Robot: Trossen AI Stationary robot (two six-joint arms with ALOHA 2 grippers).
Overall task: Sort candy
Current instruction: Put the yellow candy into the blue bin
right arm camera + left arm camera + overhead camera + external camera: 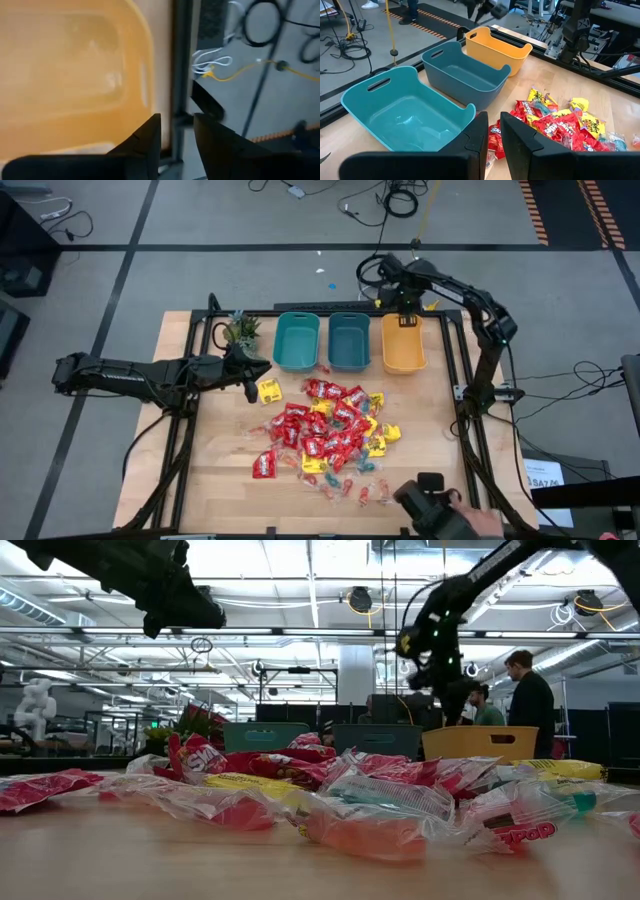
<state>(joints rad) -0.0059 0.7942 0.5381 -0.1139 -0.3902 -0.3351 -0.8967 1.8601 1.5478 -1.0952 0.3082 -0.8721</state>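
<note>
Orange bin (65,75) blurred, its contents indistinct beyond the right claw (176,131).

A wooden table (420,470) is carrying three bins (348,341) at upper centre, candy (325,430) heaped mid-frame, a plant (241,330) upper left.

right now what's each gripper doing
left gripper: slightly open, holding nothing, beside the teal bin
right gripper: slightly open, empty, above the yellow bin

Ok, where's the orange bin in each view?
High: orange bin, rightmost of three bins, under the right arm.
Low: right of centre, behind the candy pile.
Left wrist: farthest bin.
Right wrist: fills the frame's left.
Shared landmark: the neighbouring dark blue bin, except in the right wrist view.
</note>
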